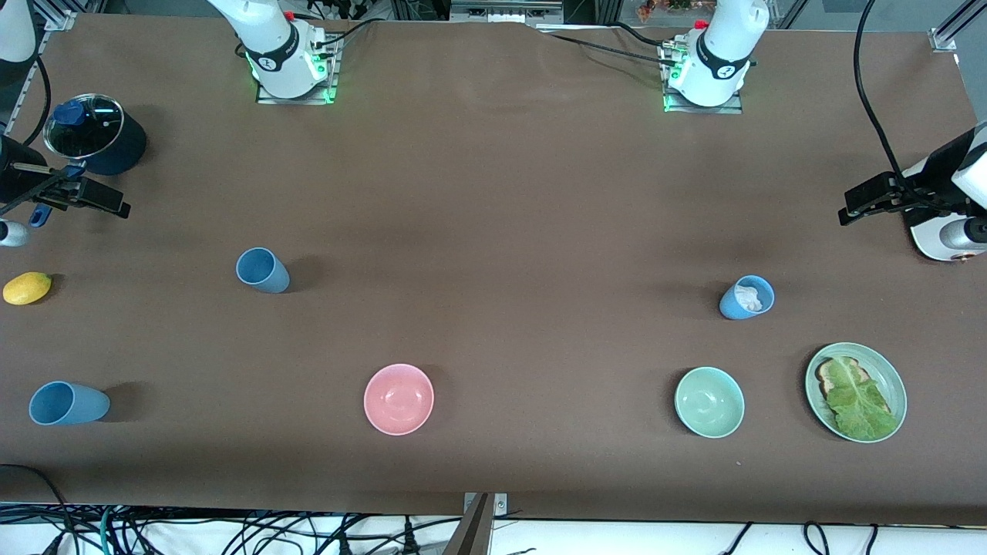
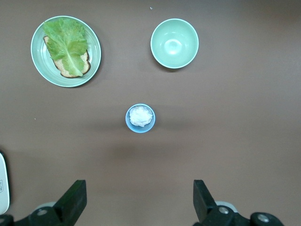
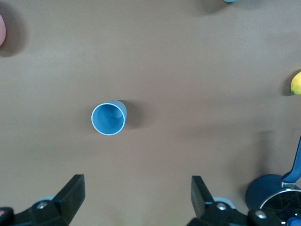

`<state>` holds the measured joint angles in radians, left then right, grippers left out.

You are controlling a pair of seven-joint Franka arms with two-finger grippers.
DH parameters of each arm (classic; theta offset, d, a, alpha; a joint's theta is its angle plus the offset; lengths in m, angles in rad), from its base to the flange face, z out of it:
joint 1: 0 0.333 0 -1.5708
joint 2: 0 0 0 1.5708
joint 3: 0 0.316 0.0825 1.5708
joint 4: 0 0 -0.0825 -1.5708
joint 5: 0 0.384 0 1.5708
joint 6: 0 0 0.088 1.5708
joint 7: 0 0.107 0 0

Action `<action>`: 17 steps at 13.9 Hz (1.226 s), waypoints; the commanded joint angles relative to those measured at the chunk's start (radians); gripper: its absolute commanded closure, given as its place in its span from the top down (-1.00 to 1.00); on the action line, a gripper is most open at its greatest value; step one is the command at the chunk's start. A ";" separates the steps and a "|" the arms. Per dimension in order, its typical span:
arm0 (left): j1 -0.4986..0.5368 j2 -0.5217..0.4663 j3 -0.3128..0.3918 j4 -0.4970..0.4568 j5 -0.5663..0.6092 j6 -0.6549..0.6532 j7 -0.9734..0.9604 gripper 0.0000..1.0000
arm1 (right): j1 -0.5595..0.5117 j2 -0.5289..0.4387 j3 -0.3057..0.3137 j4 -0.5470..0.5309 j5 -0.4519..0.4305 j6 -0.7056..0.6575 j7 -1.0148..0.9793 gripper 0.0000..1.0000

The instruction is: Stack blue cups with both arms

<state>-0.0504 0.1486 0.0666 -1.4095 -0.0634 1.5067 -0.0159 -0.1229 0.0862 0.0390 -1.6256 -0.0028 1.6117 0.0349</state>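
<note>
From the front camera, three blue cups stand on my brown table (image 1: 493,193). I take the pink bowl (image 1: 399,398) as my landmark. One empty cup (image 1: 262,270) is farther from the camera than the bowl, toward my right arm's end. A second empty cup (image 1: 68,403) sits level with the bowl, much nearer that same end. The third, a cup with white filling (image 1: 746,297), stands toward my left arm's end, near a green bowl (image 1: 709,401) and a plate of lettuce on bread (image 1: 856,391). My right gripper (image 1: 81,196) hangs beside a dark pot with a glass lid (image 1: 96,135); a lemon (image 1: 27,287) lies near it. My left gripper (image 1: 875,202) hangs at the other table end; from here I can barely judge its fingers.

My left wrist camera shows my fingers (image 2: 73,202) spread wide, holding nothing, over the filled cup (image 2: 140,117).

My right wrist camera shows my fingers (image 3: 70,197) likewise released, above the empty cup (image 3: 108,118).
</note>
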 commanded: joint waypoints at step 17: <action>0.009 0.011 0.001 0.004 0.014 0.015 0.017 1.00 | -0.004 0.003 -0.001 0.010 0.017 -0.003 -0.009 1.00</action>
<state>-0.0451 0.1578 0.0684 -1.4095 -0.0634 1.5100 -0.0159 -0.1229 0.0863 0.0389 -1.6256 -0.0028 1.6117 0.0349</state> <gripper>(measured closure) 0.000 0.000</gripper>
